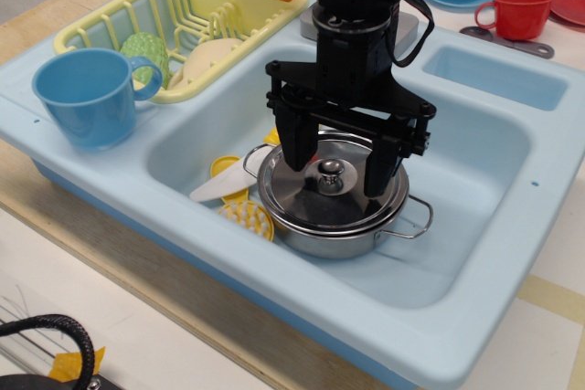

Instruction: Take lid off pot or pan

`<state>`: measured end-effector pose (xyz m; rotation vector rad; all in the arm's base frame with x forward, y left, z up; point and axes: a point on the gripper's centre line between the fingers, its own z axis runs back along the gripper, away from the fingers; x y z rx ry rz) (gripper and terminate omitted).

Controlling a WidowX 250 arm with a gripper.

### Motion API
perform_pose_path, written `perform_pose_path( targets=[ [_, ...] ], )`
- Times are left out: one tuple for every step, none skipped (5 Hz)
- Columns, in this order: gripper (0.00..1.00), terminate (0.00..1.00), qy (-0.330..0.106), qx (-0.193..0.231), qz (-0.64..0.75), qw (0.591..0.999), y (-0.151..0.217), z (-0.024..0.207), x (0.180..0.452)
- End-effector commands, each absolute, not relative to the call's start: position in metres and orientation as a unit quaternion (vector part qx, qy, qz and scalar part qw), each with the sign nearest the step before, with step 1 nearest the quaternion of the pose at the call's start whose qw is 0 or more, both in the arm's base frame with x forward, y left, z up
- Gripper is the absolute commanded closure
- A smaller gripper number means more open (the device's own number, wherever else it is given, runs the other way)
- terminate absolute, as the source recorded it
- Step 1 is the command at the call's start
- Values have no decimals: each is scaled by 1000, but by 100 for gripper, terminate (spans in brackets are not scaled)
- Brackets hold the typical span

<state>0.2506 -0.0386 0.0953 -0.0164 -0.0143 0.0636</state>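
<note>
Standing at the counter, I am looking first at the pot, which is sitting low in the pale blue sink, one wire handle sticking out to the right, with yellow toy pieces lying just to its left. The lid is resting flat on the pot, covering it fully, and its small round knob is standing up at the centre. Directly above that knob the black gripper is hanging with its fingers spread wide, one finger reaching down left of the knob and the other to its right, both tips close over the lid's surface and gripping nothing. So the knob is lying between the fingers, and a squeeze inward looks to me like the thing that matters next, before any lifting. Beyond the pot, on the sink's left ledge, a blue cup is standing, and behind it a yellow dish rack is holding a few pieces.
</note>
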Motion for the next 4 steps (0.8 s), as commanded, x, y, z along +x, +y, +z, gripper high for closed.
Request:
perform_pose_path(
  targets=[
    [0,0,-8,-12,46,999,-33,91,256],
    [100,0,-10,-16,53,998,-32,88,254],
    [100,0,-9,-17,57,998,-33,89,253],
    [100,0,-12,-13,56,998,-35,101,253]
  ],
)
